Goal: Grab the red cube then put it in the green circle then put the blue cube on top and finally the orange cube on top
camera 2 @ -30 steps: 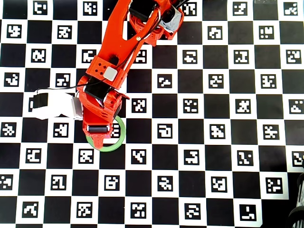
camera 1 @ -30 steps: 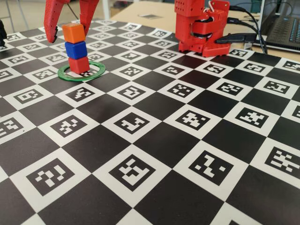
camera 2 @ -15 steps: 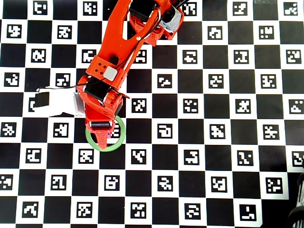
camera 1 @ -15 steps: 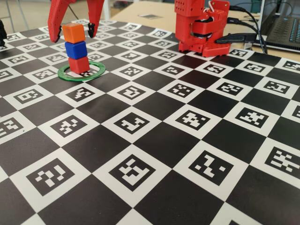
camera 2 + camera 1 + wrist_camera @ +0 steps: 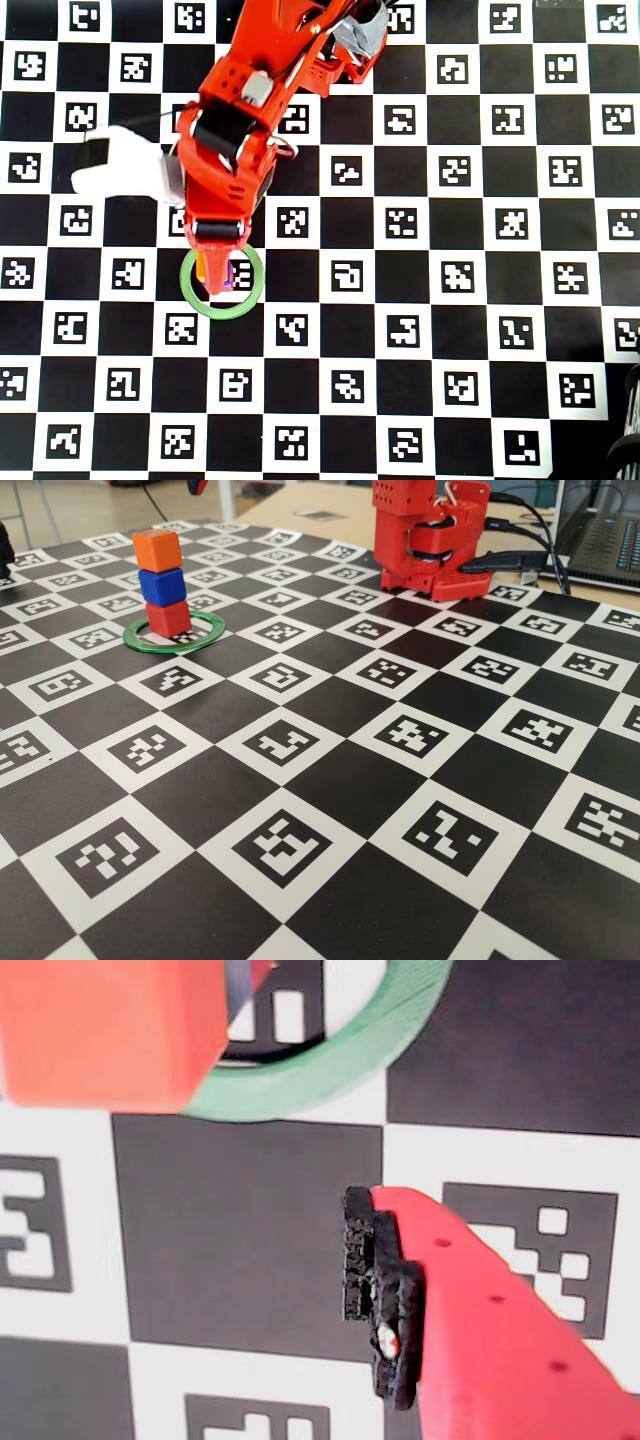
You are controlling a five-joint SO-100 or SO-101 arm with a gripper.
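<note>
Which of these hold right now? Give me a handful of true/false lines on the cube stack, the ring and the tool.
1. The orange cube sits on top of the stack. True.
2. The blue cube is at the bottom. False: it is in the middle, with the red cube at the bottom.
3. The stack stands inside the green circle. True.
4. The tool is clamped on the orange cube. False: in the fixed view nothing touches the orange cube, and the tool is almost out of frame above.
5. A cube lies loose on the board outside the ring. False: all three are stacked.
</note>
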